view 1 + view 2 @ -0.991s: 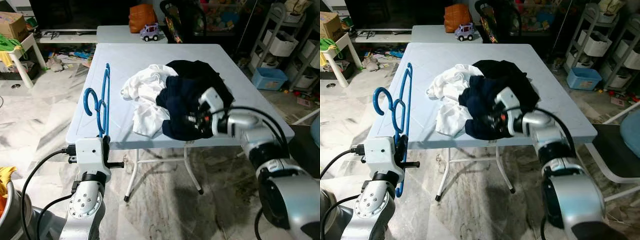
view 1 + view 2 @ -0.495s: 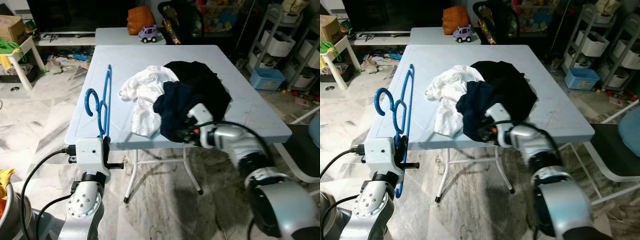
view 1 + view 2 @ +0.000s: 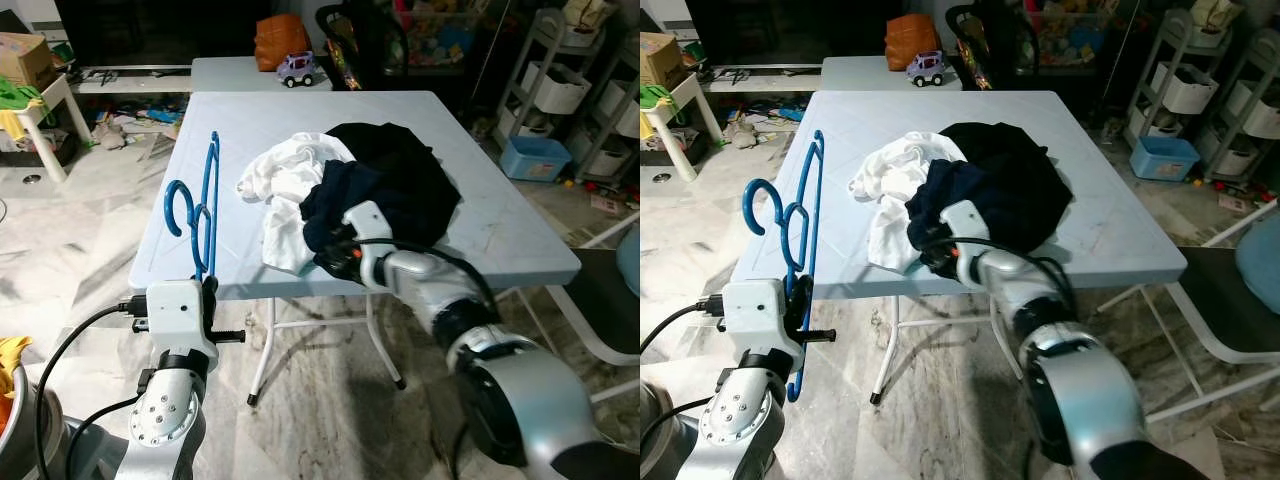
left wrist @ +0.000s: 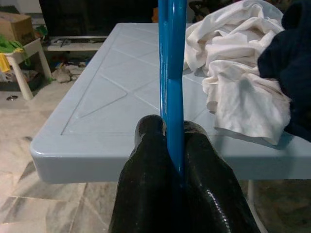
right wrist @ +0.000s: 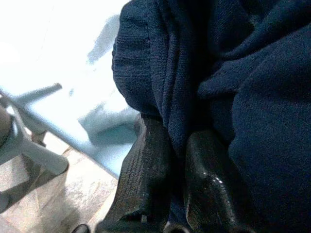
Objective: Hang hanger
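Note:
A blue hanger (image 3: pixel 205 215) stands upright at the table's front left edge, with my left gripper (image 3: pixel 211 292) shut on its lower bar. In the left wrist view both black fingers (image 4: pixel 150 138) press the blue bar (image 4: pixel 172 73). A navy garment (image 3: pixel 345 195) lies heaped over a white garment (image 3: pixel 288 185) and beside a black garment (image 3: pixel 415 175) on the light blue table (image 3: pixel 250 120). My right gripper (image 3: pixel 335 252) is shut on the navy garment's front fold near the table's front edge; the right wrist view has the cloth (image 5: pixel 252 73) pinched between the fingers (image 5: pixel 146 160).
A second table (image 3: pixel 230 68) behind carries an orange bag (image 3: pixel 282 36) and a toy car (image 3: pixel 298 67). Shelves (image 3: pixel 575 70) and a blue bin (image 3: pixel 538 157) stand at the right. A chair (image 3: pixel 612 290) is near my right side. Clutter and a small white table (image 3: pixel 40 110) lie left.
My right gripper has moved left along the table's front edge, dragging the navy garment with it over the white one. The left gripper and hanger have stayed put.

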`<state>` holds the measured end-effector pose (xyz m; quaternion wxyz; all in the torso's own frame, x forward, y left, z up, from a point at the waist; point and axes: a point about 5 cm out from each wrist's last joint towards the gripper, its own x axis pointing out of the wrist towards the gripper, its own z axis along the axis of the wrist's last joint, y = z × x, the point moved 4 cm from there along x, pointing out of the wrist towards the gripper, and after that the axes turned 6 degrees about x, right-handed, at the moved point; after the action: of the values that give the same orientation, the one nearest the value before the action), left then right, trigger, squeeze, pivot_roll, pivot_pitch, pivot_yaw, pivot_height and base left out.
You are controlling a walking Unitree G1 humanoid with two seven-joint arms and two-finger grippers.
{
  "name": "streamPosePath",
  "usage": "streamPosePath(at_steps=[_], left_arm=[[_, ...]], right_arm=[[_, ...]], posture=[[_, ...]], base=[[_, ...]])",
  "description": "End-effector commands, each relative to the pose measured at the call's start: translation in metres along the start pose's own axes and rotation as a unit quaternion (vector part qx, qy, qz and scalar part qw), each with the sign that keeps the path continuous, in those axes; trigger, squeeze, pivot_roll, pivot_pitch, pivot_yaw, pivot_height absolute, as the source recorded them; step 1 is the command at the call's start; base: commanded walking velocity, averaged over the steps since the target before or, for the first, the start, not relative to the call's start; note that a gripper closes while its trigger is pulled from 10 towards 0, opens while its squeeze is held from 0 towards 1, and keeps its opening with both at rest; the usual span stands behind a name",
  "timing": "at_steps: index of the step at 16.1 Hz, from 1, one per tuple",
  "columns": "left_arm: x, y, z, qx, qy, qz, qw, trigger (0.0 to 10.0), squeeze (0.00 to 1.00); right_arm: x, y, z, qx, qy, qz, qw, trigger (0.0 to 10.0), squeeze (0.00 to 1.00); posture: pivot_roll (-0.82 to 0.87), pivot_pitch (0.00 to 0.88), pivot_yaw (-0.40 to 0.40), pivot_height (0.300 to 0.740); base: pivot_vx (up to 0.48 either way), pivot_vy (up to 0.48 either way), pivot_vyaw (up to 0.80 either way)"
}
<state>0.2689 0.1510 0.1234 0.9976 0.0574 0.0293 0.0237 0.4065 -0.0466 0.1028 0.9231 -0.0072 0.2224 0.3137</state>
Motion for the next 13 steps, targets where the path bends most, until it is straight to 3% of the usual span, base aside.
streamPosePath(at_steps=[1, 5, 8, 10, 13], left_arm=[[-0.002, 0.0, 0.005, 0.003, -0.007, 0.001, 1.0, 10.0, 0.0], [-0.009, 0.004, 0.006, 0.008, -0.002, 0.007, 1.0, 10.0, 0.0], [-0.014, 0.007, 0.006, 0.011, 0.002, 0.01, 1.0, 10.0, 0.0], [-0.015, 0.007, 0.007, 0.014, 0.003, 0.012, 1.0, 10.0, 0.0], [-0.018, 0.009, 0.006, 0.016, 0.006, 0.016, 1.0, 10.0, 0.0]], right_arm=[[0.001, -0.001, 0.008, 0.006, -0.006, -0.019, 1.0, 10.0, 0.0], [0.006, 0.004, 0.016, 0.004, -0.015, -0.042, 0.999, 10.0, 0.0], [0.005, -0.003, 0.032, -0.003, -0.039, -0.092, 0.995, 10.0, 0.0], [0.002, -0.01, 0.047, 0.042, -0.063, -0.12, 0.99, 10.0, 0.0], [-0.003, -0.019, 0.059, 0.048, -0.077, -0.148, 0.985, 10.0, 0.0]], posture=[[0.13, 0.048, -0.062, 0.74], [0.16, 0.062, -0.064, 0.74], [0.17, 0.077, -0.063, 0.74], [0.19, 0.088, -0.066, 0.74], [0.2, 0.098, -0.07, 0.74]], base=[[0.0, 0.0, 0.0], [0.0, 0.0, 0.0], [0.0, 0.0, 0.0], [0.0, 0.0, 0.0], [0.0, 0.0, 0.0]])
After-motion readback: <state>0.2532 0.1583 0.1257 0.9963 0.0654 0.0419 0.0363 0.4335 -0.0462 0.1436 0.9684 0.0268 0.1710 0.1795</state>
